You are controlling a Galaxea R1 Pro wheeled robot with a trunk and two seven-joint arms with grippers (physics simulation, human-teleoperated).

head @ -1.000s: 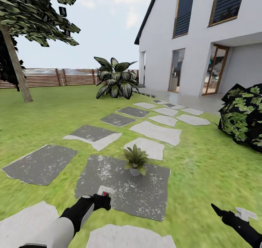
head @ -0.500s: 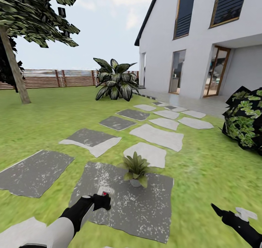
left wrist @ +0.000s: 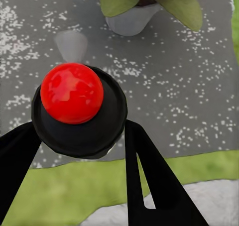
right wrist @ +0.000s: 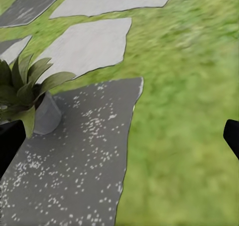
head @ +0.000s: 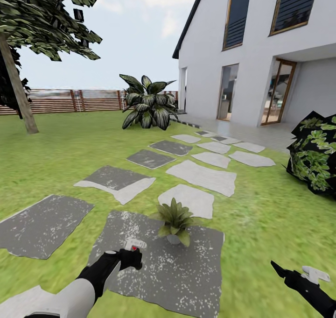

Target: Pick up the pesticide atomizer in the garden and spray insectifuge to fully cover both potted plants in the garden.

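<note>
A white house (head: 261, 52) stands at 1 o'clock, a fence (head: 70, 101) at 11 o'clock behind the lawn (head: 56, 159). Grey slabs (head: 200, 175) lead toward the house. On the near dark slab (head: 186, 271) stands one potted plant (head: 175, 220), at 1 to 2 o'clock from the left claw (head: 132, 257). This claw is clenched on the atomizer (left wrist: 74, 106), red nozzle toward the pot. The right claw (head: 298, 276), at 4 o'clock, seems spread apart; its fingertips (right wrist: 10, 141) are at the frame edges.

Head looks forward over lawn; wrists share the potted plant (head: 174, 219).
</note>
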